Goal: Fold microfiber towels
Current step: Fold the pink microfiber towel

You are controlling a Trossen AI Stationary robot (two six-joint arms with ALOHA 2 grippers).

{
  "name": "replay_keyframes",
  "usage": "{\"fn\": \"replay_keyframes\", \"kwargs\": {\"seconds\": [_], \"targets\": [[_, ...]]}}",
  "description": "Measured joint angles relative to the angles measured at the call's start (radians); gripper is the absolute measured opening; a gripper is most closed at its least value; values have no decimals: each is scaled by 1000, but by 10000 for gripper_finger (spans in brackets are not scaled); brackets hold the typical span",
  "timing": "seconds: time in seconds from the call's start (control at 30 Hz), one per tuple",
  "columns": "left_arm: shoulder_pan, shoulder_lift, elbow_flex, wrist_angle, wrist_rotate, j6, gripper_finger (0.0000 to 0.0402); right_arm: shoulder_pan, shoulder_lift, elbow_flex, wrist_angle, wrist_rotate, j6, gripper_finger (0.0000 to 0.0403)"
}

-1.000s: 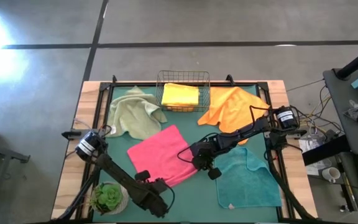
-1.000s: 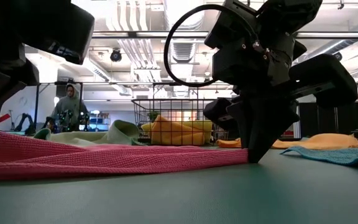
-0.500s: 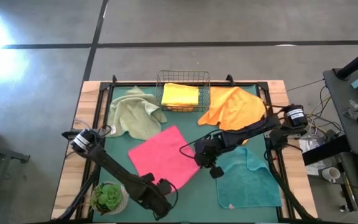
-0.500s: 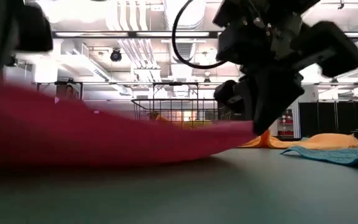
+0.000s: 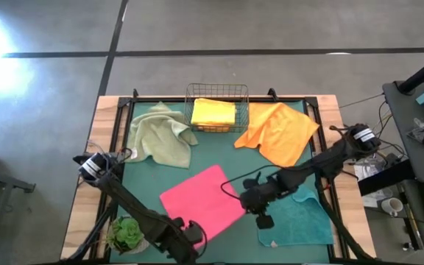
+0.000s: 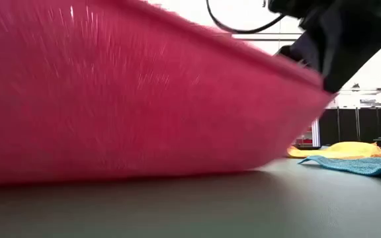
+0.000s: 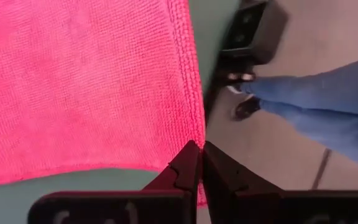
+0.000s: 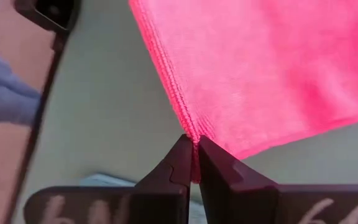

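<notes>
I am clamping my left claw point(image 5: 191, 230) and right claw point(image 5: 250, 200) on the pink towel point(image 5: 201, 199), at the desk's point(image 5: 219, 151) six o'clock; uneven pulling risks a corner slipping free.

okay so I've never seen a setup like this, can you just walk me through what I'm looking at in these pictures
Two robot arms work at a table. One camera looks straight down, one sits at tabletop height, and one rides on each wrist. The left gripper and right gripper are each shut on a corner of the pink towel, lifted off the green mat. Also there: a sage green towel, an orange towel, a teal towel, a yellow towel in a wire basket, and a small potted plant.
</notes>
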State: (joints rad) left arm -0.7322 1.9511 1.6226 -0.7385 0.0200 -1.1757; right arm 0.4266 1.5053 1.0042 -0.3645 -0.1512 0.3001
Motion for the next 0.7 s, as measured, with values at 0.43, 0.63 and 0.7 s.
{"fn": "replay_keyframes", "kwargs": {"seconds": [0.43, 0.63, 0.7], "targets": [[-45, 0, -4, -127, -60, -50, 0, 73, -15, 44, -4, 290, 98, 11], [-2, 0, -7, -310, -109, -76, 0, -44, -14, 34, -5, 309, 52, 11], [17, 0, -11, -339, -109, -76, 0, -82, -14, 29, 0, 309, 33, 11]]}}
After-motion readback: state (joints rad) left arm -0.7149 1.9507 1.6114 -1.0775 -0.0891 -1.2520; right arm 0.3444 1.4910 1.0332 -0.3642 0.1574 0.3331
